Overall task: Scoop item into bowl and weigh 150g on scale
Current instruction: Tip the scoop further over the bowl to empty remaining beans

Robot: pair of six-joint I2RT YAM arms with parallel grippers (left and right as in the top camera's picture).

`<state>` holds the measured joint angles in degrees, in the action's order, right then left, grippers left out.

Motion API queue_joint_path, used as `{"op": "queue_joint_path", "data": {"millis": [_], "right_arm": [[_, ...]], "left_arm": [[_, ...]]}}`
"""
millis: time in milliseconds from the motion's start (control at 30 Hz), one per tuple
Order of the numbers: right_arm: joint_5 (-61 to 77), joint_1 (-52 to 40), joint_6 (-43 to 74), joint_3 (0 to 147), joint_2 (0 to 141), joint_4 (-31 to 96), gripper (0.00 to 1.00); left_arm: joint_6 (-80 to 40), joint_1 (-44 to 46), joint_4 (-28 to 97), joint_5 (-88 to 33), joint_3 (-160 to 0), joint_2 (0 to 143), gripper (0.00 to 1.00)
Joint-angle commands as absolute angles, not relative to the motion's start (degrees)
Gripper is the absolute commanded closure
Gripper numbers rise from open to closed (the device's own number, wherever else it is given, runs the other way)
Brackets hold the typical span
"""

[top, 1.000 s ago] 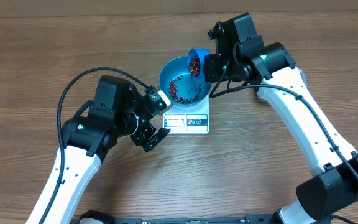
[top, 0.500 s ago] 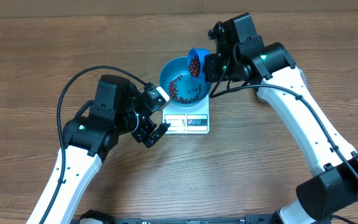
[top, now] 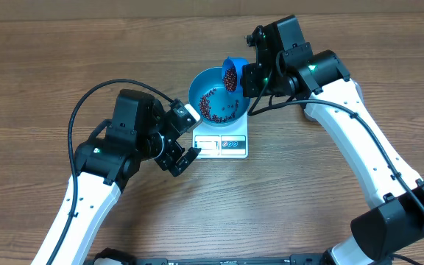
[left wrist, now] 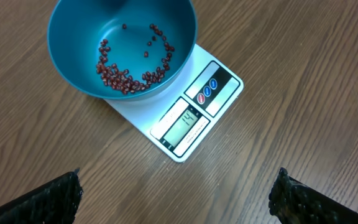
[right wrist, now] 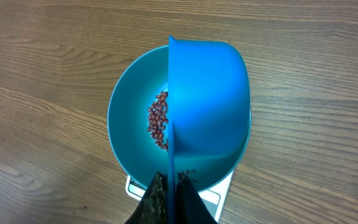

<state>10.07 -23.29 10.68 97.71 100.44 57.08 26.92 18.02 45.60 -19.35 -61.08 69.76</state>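
A wooden table (top: 50,59) carries one white scale (top: 230,145) with one teal bowl (top: 195,92) on it, dozens of beans (top: 213,109) inside. The right gripper (right wrist: 173,186) is clamped on one blue scoop (top: 232,73) tipped over the bowl. The left gripper (top: 188,138) gapes wide and empty beside the scale.

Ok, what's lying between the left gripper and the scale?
Only bare wooden table. The left wrist view shows plain wood between the open left gripper and the scale.
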Motion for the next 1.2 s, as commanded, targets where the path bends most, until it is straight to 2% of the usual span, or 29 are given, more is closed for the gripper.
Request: {"op": "queue_joint_path", "data": {"millis": [0,367,633,1167], "right_arm": [[9.7,-23.5,11.9,99.3,98.3,56.5,0.96],[9.4,-24.4,9.7,99.3,98.3,56.6,0.96],[-0.1,-29.0,8.9,99.3,98.3,57.2,0.96],[-6.7,-32.1,8.9,99.3,98.3,58.8,0.96]], "left_arm": [[25.7,18.4,46.1,-19.5,-60.5,69.4,0.0],[25.7,18.4,46.1,-19.5,-60.5,69.4,0.01],[25.7,18.4,46.1,-19.5,-60.5,69.4,0.0],[25.7,18.4,46.1,-19.4,-60.5,69.4,0.0]]}}
